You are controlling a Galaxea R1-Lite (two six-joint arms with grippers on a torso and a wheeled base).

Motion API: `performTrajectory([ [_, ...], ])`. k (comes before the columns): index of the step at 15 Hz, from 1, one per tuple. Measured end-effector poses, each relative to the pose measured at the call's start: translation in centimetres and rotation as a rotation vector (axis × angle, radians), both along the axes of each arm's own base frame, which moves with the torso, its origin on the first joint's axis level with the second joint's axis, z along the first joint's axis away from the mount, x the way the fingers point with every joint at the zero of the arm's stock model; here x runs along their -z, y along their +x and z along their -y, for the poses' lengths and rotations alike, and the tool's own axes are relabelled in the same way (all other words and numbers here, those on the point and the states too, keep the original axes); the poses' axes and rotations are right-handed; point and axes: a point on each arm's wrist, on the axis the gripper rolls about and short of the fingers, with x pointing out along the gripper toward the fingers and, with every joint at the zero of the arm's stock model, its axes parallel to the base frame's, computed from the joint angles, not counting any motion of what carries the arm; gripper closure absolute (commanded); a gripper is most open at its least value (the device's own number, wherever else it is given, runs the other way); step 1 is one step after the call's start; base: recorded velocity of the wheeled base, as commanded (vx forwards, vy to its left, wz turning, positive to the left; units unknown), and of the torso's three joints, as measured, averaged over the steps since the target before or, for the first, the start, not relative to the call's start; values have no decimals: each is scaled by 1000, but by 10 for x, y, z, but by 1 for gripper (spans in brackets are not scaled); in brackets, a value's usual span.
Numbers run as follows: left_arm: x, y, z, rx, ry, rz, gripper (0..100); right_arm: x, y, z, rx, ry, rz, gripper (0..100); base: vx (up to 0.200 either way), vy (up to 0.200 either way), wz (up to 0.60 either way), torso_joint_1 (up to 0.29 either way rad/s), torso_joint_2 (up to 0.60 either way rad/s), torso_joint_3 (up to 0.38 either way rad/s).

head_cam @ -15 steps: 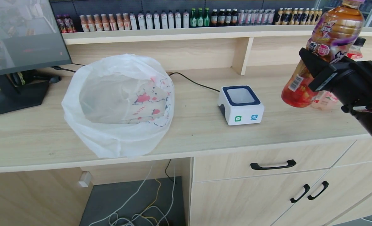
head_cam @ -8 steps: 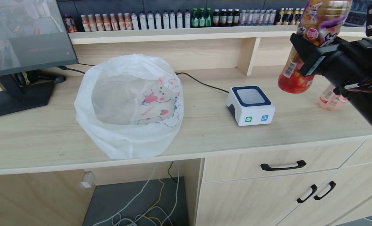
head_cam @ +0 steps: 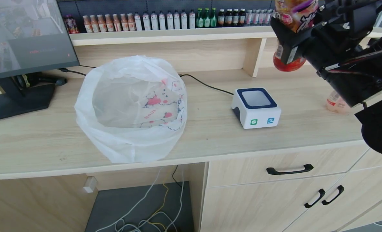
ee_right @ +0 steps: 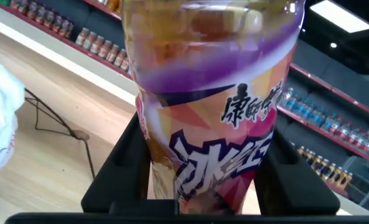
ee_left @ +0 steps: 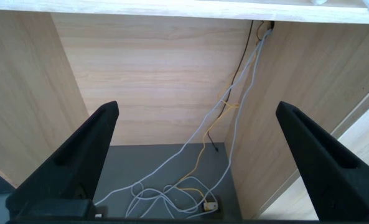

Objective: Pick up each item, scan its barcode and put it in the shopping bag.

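The right claw is in the upper right of the head picture. It is shut tight on a drink bottle. The bottle sits between the two black fingers, which press on its sides around the middle. Its red bottom sticks out below the claw, toward the lower left, and its upper part runs off the top edge. The bottle is tilted. It hangs in the air above the counter and touches nothing but the claw.

In the right wrist picture the bottle is very close, with a purple and orange label. The right claw hugs it from both sides at the bottom of that picture.

The white scanner with a dark blue rim sits on the counter, lower and a bit to the left of the bottle in the picture. The white shopping bag stands open in the left middle, well apart from the bottle. Another small bottle rests on the counter at the right, partly hidden by the arm.

The left claw is open wide with nothing in it. It is held out in front of the counter, facing the open space under it, where some cables lie on the dark floor.
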Motion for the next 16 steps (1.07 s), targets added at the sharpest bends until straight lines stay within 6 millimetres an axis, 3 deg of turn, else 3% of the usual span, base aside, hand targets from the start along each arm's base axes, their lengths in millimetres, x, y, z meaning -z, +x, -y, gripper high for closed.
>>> performTrajectory([
  [6, 0, 0, 0, -1, 4, 0, 0, 22, -1, -15, -63, -261, 69, 100, 0, 0, 0, 0, 0, 0],
  [16, 0, 0, 0, 0, -1, 0, 0, 53, 2, -4, -133, -479, 98, 100, 0, 0, 0, 0, 0, 0],
])
